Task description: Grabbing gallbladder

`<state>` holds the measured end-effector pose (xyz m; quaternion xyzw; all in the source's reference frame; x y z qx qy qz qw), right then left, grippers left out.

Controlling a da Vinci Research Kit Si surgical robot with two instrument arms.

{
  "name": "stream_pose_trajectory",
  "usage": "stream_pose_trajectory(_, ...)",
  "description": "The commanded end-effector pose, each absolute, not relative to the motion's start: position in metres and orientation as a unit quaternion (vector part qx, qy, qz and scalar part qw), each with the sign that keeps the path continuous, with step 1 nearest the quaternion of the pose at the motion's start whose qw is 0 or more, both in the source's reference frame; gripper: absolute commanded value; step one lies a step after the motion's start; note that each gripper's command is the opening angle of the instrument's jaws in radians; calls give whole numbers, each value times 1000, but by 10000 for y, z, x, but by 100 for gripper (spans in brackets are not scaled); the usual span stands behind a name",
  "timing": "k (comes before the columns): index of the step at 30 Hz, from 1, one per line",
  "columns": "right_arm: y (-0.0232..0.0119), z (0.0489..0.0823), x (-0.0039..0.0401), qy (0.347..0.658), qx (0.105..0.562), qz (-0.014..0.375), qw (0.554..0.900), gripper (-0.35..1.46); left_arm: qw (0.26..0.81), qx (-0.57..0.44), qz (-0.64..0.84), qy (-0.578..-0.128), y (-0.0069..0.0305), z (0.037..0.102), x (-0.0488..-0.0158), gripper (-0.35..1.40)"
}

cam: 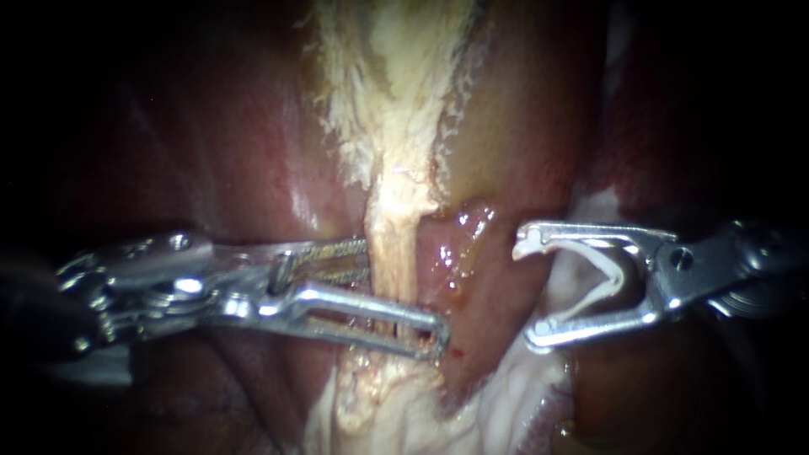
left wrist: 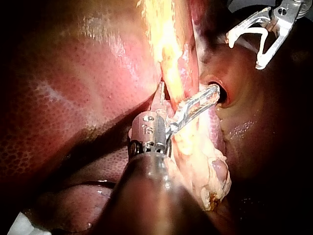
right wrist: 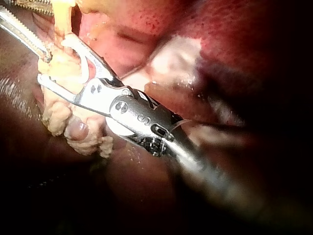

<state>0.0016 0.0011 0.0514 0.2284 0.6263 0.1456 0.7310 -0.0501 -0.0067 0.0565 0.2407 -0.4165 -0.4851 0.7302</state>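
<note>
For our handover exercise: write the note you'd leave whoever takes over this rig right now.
Left instrument: jaws open, straddling the pale strand below the gallbladder.
Right instrument: jaws apart but holding a white clip, off to the strand's side.
Done: left instrument is placed around the strand.
Left to do: close its jaws, check the grip holds.
</note>
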Motion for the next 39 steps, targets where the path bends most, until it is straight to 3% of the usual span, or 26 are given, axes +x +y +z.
stream_pose_trajectory(1,10,514,16,626,228,146,731,57,730,241,-485,-416,-67,565,-500,88)
stream_pose_trajectory(19,10,514,16,626,228,146,731,57,730,243,-484,-416,-66,559,-495,93)
stream_pose_trajectory(32,10,514,14,626,229,145,731,57,728,227,-497,-414,-79,501,-433,91)
stream_pose_trajectory(39,10,514,14,626,229,145,731,57,723,227,-508,-409,-65,466,-423,89)
